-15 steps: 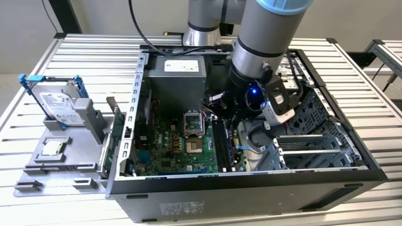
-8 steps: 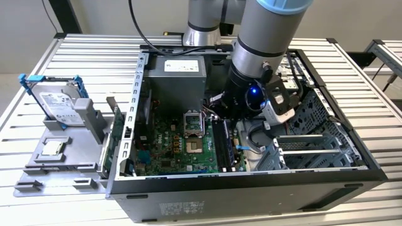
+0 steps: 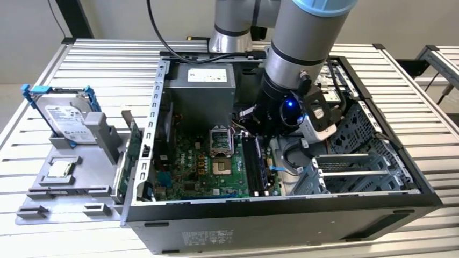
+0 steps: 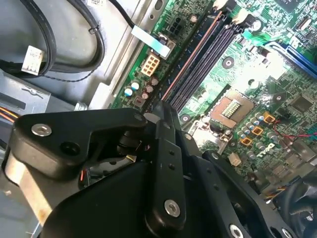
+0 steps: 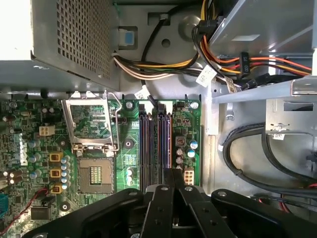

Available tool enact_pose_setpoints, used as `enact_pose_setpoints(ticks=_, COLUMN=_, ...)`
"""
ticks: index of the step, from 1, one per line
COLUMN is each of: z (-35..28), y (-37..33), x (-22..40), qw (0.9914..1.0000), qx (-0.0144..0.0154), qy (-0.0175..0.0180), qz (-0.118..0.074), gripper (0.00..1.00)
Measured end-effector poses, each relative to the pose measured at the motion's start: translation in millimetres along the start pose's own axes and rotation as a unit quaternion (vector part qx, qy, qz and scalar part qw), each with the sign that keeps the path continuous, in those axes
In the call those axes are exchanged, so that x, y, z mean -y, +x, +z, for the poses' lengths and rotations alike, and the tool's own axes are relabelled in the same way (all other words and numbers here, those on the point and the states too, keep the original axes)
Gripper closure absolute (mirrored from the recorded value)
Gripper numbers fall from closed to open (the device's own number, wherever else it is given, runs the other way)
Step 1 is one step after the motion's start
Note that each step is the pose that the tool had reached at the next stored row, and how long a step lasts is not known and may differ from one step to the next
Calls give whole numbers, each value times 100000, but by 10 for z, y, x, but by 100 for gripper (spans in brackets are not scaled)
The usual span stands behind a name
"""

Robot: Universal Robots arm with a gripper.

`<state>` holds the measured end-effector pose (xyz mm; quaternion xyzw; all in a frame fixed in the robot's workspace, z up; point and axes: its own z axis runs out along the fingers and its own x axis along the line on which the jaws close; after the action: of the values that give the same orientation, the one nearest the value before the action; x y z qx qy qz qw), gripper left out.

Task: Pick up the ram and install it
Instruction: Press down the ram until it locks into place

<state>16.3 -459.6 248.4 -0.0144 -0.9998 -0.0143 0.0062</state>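
The pincer, fingers closed together, hangs over the motherboard's memory slots. The ram stands edge-on in the rightmost slot; whether the fingers pinch it is unclear. The open computer case lies on a slatted metal table. The hard drive at left has a white label.

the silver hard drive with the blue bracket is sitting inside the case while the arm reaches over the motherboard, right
Not inside. The exterior view shows the hard drive standing outside the case, on the grey holder at that view's left. The arm does reach into the case over the motherboard.
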Motion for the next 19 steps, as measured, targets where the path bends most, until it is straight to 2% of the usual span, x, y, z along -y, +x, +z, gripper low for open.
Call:
enact_pose_setpoints(ticks=9, z=0, y=0, x=0, qw=99999, qx=-9, qy=19, qz=-475, gripper=100)
enact_pose_setpoints(ticks=15, z=-2, y=0, x=0, qw=99947, qx=-90, qy=66, qz=-3261, gripper=100)
enact_pose_setpoints(ticks=19, z=-2, y=1, x=0, qw=99834, qx=-159, qy=105, qz=-5755, gripper=100)
